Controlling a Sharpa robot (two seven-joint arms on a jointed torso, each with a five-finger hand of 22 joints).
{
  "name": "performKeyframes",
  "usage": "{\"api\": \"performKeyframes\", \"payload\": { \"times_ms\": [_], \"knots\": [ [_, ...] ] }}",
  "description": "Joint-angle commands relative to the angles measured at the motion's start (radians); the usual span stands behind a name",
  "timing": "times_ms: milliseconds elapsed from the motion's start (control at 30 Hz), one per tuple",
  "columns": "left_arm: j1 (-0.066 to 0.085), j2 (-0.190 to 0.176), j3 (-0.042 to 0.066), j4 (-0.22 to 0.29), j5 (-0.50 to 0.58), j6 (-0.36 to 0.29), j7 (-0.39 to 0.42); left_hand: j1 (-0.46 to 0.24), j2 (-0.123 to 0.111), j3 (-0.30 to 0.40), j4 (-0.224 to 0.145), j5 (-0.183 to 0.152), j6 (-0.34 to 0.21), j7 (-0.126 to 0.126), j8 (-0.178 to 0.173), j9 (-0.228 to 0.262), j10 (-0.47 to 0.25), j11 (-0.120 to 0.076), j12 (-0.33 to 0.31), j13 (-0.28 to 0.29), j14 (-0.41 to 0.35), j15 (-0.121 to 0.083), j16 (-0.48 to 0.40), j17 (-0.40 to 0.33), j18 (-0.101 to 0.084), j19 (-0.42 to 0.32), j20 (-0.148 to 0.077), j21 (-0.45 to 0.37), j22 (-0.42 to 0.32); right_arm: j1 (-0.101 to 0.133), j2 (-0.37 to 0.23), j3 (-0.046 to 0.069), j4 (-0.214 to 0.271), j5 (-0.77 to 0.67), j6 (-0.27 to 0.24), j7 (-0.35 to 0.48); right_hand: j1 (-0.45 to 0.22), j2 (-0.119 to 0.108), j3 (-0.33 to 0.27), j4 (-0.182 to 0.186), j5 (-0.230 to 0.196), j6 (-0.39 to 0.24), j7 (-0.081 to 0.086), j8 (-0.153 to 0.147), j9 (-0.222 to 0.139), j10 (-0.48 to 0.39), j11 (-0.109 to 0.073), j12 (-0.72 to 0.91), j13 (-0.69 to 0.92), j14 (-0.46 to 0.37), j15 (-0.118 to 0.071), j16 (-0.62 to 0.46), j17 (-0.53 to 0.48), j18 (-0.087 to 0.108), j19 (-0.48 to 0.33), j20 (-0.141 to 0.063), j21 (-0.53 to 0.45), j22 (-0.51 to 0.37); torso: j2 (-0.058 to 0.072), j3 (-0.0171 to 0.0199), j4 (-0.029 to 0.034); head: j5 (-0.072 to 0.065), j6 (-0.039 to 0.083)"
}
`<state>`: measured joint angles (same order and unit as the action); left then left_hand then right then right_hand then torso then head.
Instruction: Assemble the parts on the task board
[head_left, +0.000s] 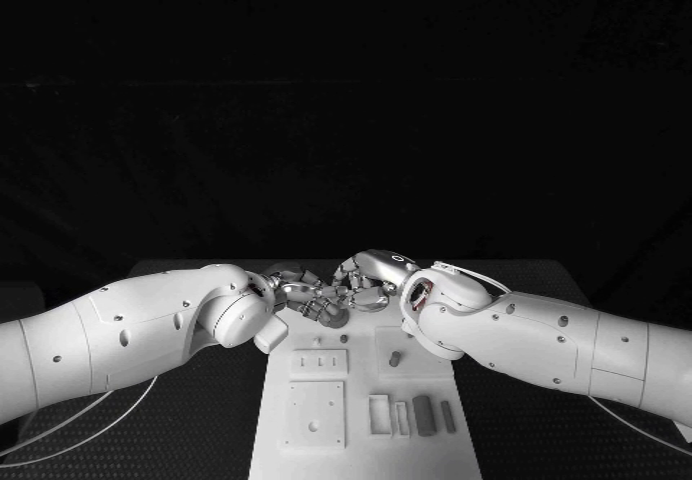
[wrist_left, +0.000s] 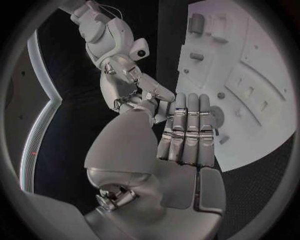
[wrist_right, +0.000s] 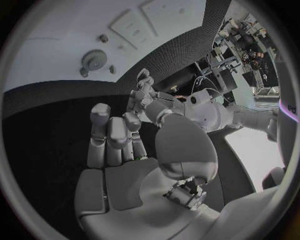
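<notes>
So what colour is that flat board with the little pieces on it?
The task board is white, on a black table; the head view shows it best.

We see a white task board (head_left: 361, 440) on a black counter (head_left: 173, 440) with a fine dotted weave. The parts (head_left: 424, 414) on it look grey. Both arms are white, and the left robot hand (head_left: 296, 293) and right robot hand (head_left: 368, 280) are silver.

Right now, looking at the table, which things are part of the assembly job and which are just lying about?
Part of the job:
- flat white task board
- small grey upright parts in its slots
- round grey toothed gear part
- left hand and right hand, both holding nothing

Just there:
- black table
- thin white cables by the left arm
</notes>
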<state>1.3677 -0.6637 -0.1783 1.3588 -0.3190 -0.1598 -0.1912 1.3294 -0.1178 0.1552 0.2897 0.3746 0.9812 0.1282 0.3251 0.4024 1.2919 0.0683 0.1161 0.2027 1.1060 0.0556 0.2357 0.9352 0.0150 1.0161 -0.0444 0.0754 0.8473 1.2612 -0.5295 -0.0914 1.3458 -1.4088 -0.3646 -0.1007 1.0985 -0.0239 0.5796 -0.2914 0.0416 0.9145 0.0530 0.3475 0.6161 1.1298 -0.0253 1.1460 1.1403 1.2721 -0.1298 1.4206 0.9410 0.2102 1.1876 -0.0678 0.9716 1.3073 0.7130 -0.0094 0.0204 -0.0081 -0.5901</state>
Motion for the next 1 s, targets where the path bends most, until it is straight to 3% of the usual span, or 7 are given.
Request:
{"api": "performKeyframes", "payload": {
  "times_ms": [33,367,600,767,833,933,1000],
  "knots": [
    [0.003,0.007,0.003,0.007,0.016,0.018,0.011,-0.047,-0.02,0.016,0.0,0.04,-0.006,0.009,-0.005,-0.002,-0.006,0.007,-0.005,0.006,-0.002,0.005,-0.009,0.004,-0.001,-0.009,0.005,-0.005,0.003,-0.004,0.005,-0.002,0.002,-0.009,0.023,0.008,0.0,0.008,-0.001,0.0,0.006,0.109,0.027,0.004,0.002,0.001,-0.006,-0.002,-0.001,0.001,-0.007,0.0,-0.001,0.052,0.002,-0.006,0.003,0.007,0.0,0.0002,0.0001,-0.001,-0.001],
    [0.002,0.009,0.003,0.004,0.033,0.033,-0.012,-0.119,-0.045,0.047,-0.002,0.038,-0.012,0.011,-0.006,0.001,-0.012,0.008,-0.008,0.021,-0.005,0.008,-0.021,0.015,0.002,-0.017,0.008,-0.004,0.011,-0.006,0.005,-0.002,0.002,-0.009,0.021,0.005,0.0,0.008,-0.001,0.0,0.006,0.109,0.027,0.003,0.003,0.001,-0.006,-0.002,-0.001,0.001,-0.007,0.0,-0.001,0.052,0.003,-0.006,0.003,0.007,0.0,0.0003,0.0001,-0.002,-0.004],
    [0.001,0.009,0.003,0.002,0.064,0.041,-0.026,-0.123,-0.057,0.074,-0.017,0.153,-0.01,0.008,0.003,0.009,-0.007,0.002,0.003,0.051,0.001,0.006,-0.022,0.035,0.001,-0.021,0.007,-0.003,0.023,-0.007,0.007,-0.002,0.0,-0.009,0.022,0.004,0.0,0.008,-0.001,0.0,0.006,0.109,0.027,0.003,0.003,0.002,-0.006,-0.002,-0.001,0.002,-0.007,0.0,0.0,0.052,0.003,-0.006,0.003,0.007,0.0,0.0006,0.0,-0.003,-0.005],
    [0.0,0.01,0.003,0.001,0.07,0.044,-0.03,-0.115,-0.047,0.087,-0.063,0.237,-0.008,0.006,0.01,0.016,-0.009,0.0,0.011,0.078,0.002,0.005,-0.021,0.054,-0.002,-0.025,0.005,-0.004,0.029,-0.007,0.008,-0.002,-0.001,-0.009,0.024,0.003,0.0,0.008,-0.001,0.0,0.006,0.109,0.027,0.003,0.003,0.002,-0.006,-0.002,-0.001,0.002,-0.007,0.0,-0.001,0.052,0.003,-0.006,0.003,0.007,0.0,0.0008,0.0,-0.004,-0.007],
    [0.0,0.009,0.003,0.001,0.073,0.048,-0.031,-0.136,-0.041,0.109,-0.115,0.274,-0.008,0.005,0.015,0.021,-0.014,-0.001,0.015,0.099,0.003,0.004,-0.024,0.067,-0.003,-0.025,0.004,-0.005,0.031,-0.008,0.008,-0.002,-0.002,-0.009,0.024,0.003,-0.001,0.008,-0.001,0.0,0.006,0.109,0.027,0.004,0.003,0.002,-0.006,-0.002,-0.001,0.002,-0.007,0.0,-0.001,0.052,0.003,-0.006,0.003,0.007,0.0,0.0009,0.0003,-0.004,-0.009],
    [-0.001,0.009,0.003,0.001,0.073,0.047,-0.031,-0.157,-0.034,0.127,-0.148,0.287,-0.006,0.004,0.019,0.023,-0.014,-0.003,0.019,0.111,0.005,0.001,-0.025,0.074,-0.006,-0.027,0.006,-0.005,0.032,-0.009,0.008,-0.002,-0.004,-0.011,0.024,0.002,-0.001,0.008,-0.001,0.0,0.006,0.109,0.027,0.004,0.003,0.002,-0.006,-0.002,-0.001,0.003,-0.007,0.0,0.001,0.052,0.003,-0.006,0.003,0.007,0.001,0.0006,0.0002,-0.005,-0.01],
    [-0.001,0.009,0.003,0.0,0.073,0.047,-0.033,-0.2,-0.028,0.153,-0.205,0.292,0.001,-0.001,0.035,0.028,-0.014,-0.007,0.04,0.131,0.011,0.0,-0.02,0.092,-0.008,-0.025,0.002,-0.005,0.033,-0.01,0.008,-0.002,-0.005,-0.012,0.023,-0.001,-0.001,0.008,-0.001,0.0,0.006,0.109,0.027,0.004,0.004,0.002,-0.006,-0.002,-0.001,0.003,-0.007,0.0,0.0,0.052,0.003,-0.006,0.003,0.007,0.001,0.0003,0.0005,-0.006,-0.011]
  ]
}}
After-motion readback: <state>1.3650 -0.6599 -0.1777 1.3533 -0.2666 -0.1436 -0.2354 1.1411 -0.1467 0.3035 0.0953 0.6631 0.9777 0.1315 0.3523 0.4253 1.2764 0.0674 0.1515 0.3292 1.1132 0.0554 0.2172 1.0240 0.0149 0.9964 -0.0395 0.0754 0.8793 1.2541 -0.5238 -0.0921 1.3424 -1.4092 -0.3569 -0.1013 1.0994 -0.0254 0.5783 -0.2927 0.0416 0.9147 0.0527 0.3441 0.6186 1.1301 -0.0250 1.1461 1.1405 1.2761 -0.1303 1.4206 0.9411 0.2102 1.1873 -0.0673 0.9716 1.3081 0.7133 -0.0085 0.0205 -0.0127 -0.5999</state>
